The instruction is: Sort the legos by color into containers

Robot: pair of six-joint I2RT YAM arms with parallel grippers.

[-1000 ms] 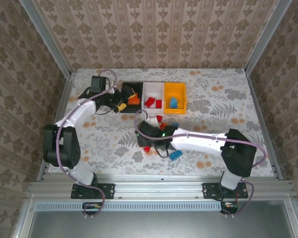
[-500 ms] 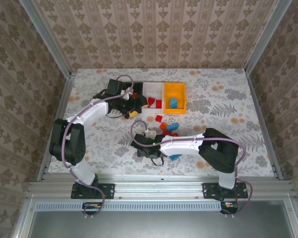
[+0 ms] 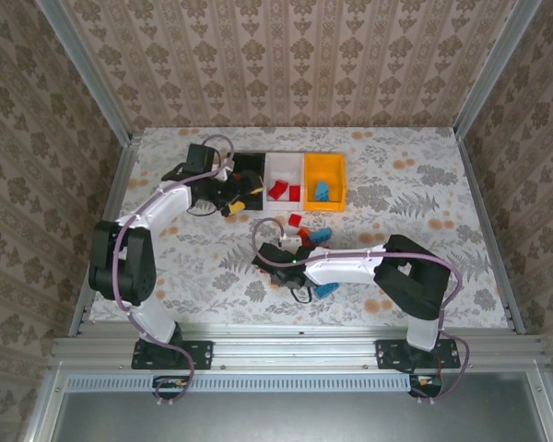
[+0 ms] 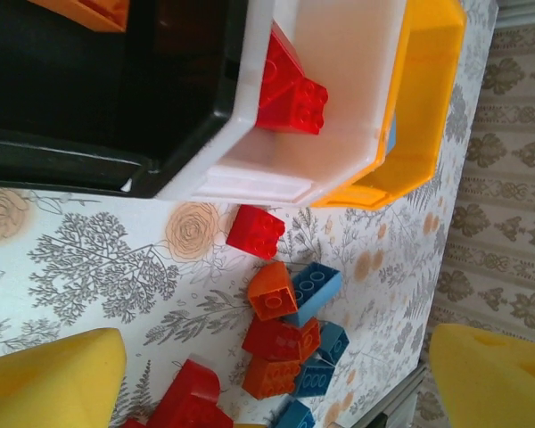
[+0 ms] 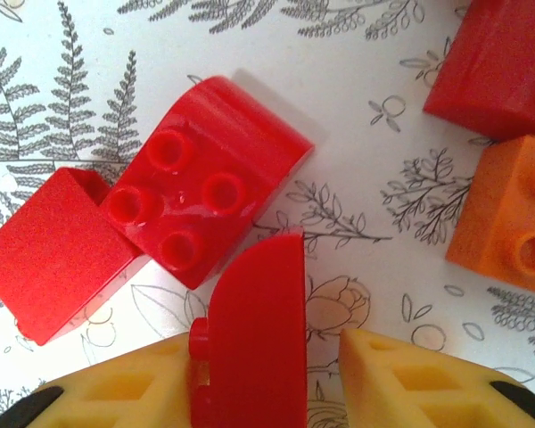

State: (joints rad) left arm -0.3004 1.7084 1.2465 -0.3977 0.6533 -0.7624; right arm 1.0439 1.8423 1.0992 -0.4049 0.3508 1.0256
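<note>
My right gripper (image 5: 267, 357) sits low on the table with a red curved lego (image 5: 254, 339) standing between its yellow fingers. The left finger touches the studs; a small gap is left at the right finger. More red legos (image 5: 205, 201) lie just beyond, and an orange one (image 5: 513, 227) to the right. My left gripper (image 4: 276, 383) hangs open and empty near the black container (image 3: 249, 164). The white container (image 3: 284, 166) holds red legos (image 4: 285, 89). The yellow-orange container (image 3: 324, 164) holds a blue one (image 3: 322, 191). An orange lego (image 4: 89, 9) lies in the black container.
A loose cluster of red, orange and blue legos (image 3: 304, 230) lies in front of the containers, and one blue lego (image 3: 326, 290) sits by the right forearm. The containers stand side by side at the table's back. Metal rails edge the table.
The right gripper has shifted over the loose legos and its jaws have narrowed around a red lego. The left gripper drifted slightly beside the black container, still open.
</note>
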